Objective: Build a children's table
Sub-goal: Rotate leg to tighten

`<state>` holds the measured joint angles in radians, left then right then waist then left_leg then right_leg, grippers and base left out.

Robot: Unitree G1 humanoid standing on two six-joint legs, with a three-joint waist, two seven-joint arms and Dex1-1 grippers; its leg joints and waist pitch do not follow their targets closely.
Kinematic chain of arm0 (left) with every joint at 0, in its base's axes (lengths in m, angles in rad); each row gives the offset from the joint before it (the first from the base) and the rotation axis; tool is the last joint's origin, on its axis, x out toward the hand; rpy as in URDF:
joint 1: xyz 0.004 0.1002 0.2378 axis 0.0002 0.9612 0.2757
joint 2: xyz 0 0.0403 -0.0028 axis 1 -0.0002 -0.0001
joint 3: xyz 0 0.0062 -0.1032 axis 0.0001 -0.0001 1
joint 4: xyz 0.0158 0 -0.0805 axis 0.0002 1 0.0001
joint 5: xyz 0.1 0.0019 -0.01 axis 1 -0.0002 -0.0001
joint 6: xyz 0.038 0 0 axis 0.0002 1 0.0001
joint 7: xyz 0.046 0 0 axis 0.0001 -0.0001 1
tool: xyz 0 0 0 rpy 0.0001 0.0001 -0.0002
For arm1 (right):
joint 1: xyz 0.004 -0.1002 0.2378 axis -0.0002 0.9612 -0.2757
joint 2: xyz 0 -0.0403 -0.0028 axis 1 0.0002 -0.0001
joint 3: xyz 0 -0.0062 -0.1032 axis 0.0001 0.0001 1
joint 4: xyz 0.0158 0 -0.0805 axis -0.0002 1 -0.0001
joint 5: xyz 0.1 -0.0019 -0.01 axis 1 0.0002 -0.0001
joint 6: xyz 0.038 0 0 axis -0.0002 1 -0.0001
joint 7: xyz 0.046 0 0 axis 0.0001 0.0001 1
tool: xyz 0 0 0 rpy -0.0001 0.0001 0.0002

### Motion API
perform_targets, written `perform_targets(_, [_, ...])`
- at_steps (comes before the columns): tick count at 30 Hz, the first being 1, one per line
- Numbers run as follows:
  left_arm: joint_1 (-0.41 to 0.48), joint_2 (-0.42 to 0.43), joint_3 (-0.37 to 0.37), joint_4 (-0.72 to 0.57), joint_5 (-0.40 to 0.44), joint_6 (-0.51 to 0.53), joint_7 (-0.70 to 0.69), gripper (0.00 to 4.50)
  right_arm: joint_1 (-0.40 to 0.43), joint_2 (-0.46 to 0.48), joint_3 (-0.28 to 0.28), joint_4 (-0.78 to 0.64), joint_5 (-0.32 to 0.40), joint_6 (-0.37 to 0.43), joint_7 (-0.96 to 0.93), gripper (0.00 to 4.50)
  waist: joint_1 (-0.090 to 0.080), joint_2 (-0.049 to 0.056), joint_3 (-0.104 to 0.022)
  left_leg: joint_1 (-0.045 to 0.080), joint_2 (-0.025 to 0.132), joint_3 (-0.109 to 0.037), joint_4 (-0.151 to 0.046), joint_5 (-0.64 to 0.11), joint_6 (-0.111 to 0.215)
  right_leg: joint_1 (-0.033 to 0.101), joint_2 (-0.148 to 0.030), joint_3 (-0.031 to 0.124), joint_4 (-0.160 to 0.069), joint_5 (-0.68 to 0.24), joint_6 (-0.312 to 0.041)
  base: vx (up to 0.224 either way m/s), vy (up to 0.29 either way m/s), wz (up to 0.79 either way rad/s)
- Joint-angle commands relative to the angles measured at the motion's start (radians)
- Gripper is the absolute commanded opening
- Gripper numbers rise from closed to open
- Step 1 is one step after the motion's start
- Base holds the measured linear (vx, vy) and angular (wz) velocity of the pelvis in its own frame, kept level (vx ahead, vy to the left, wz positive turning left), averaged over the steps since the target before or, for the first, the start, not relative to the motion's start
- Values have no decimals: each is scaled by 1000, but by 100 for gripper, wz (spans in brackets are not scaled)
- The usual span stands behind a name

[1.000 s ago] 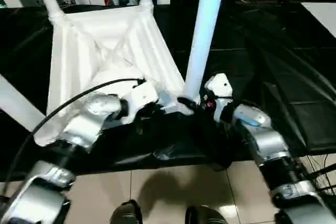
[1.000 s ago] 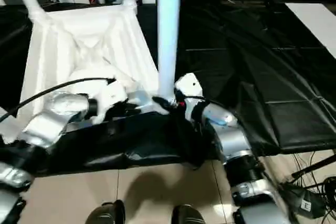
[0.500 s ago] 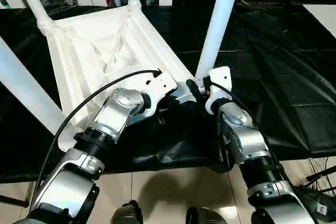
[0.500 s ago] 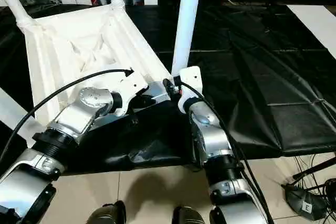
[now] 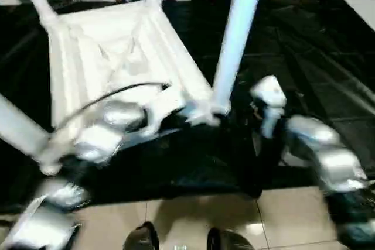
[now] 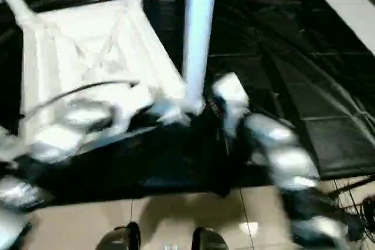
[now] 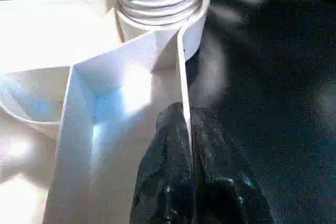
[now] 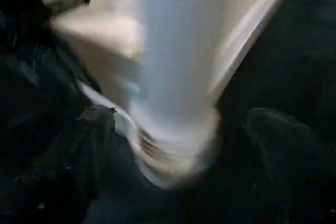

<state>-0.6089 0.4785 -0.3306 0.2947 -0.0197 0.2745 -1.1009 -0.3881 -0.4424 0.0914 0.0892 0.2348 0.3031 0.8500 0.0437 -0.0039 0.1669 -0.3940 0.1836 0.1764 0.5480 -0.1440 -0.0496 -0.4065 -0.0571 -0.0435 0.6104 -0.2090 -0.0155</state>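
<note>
Our left end effector [image 7: 188, 145] is clenched on a thin rib of the upturned white plastic square tabletop [image 5: 111, 68], just beside its round corner socket [image 7: 160, 14]. Our right end effector [image 8: 178, 150] is released, black fingers [image 8: 89, 145] spread either side of the long white tubular leg [image 5: 237, 33] standing in that socket.

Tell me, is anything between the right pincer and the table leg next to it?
No. The right pincer stands open with the nearest leg straight between its fingers, and nothing visible sits in the gap.
</note>
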Motion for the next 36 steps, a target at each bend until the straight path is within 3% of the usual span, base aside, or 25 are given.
perform_targets(1, [44, 14, -87, -47, -15, -19, -134, 0, 8, -17, 17, -44, 32, -1, 83, 436, -2, -7, -84, 13, 41, -9, -34, -37, 154, 63, -76, 50, -43, 193, -282, 0, 0, 0])
perform_targets(2, [54, 32, -85, -75, -25, -17, -156, 0, 18, -45, 25, -61, 49, 0, 135, 436, -1, -3, -84, 20, 44, -6, -34, -32, 162, 56, -74, 50, -43, 186, -291, 0, 0, 0])
perform_targets(5, [55, 40, -76, -86, -28, -14, -159, 0, 20, -61, 37, -66, 60, 1, 172, 436, 8, 1, -84, 24, 52, -7, -32, -26, 169, 53, -75, 48, -40, 164, -305, 0, 0, 0])
perform_targets(7, [58, 55, -72, -104, -33, -11, -168, 0, 19, -81, 60, -68, 71, 15, 213, 436, 10, 0, -81, 23, 55, -8, -34, -51, 154, 51, -78, 47, -43, 104, -312, 0, 0, 0])
perform_targets(13, [60, 70, -61, -106, -28, -18, -172, 0, 4, -72, 113, -31, 39, -20, 272, 436, 8, -3, -80, 22, 51, -5, -36, -126, 100, 50, -84, 51, -56, -40, -282, 0, 0, 0])
perform_targets(15, [60, 67, -58, -100, -26, -20, -172, 0, -2, -71, 127, -15, 21, -38, 277, 436, 8, -3, -84, 23, 51, -4, -34, -106, 100, 50, -82, 52, -52, -15, -281, 0, 0, 0])
perform_targets(20, [60, 63, -58, -95, -23, -19, -166, 0, -25, -71, 148, 33, -15, -71, 273, 412, 8, -5, -90, 20, 47, -1, -25, -40, 137, 52, -79, 51, -38, 103, -298, 0, 0, 0])
perform_targets(22, [60, 61, -58, -94, -24, -19, -159, 0, -36, -63, 147, 49, -16, -72, 263, 389, 9, -10, -88, 19, 47, 0, -24, -38, 143, 53, -79, 51, -38, 107, -299, 0, 0, 0])
perform_targets(36, [62, 60, -53, -85, -29, -16, -162, 0, -42, -48, 150, 85, -13, -88, 284, 268, 8, -9, -87, 20, 47, 2, -22, -36, 150, 52, -77, 51, -36, 91, -295, 0, 0, 0])
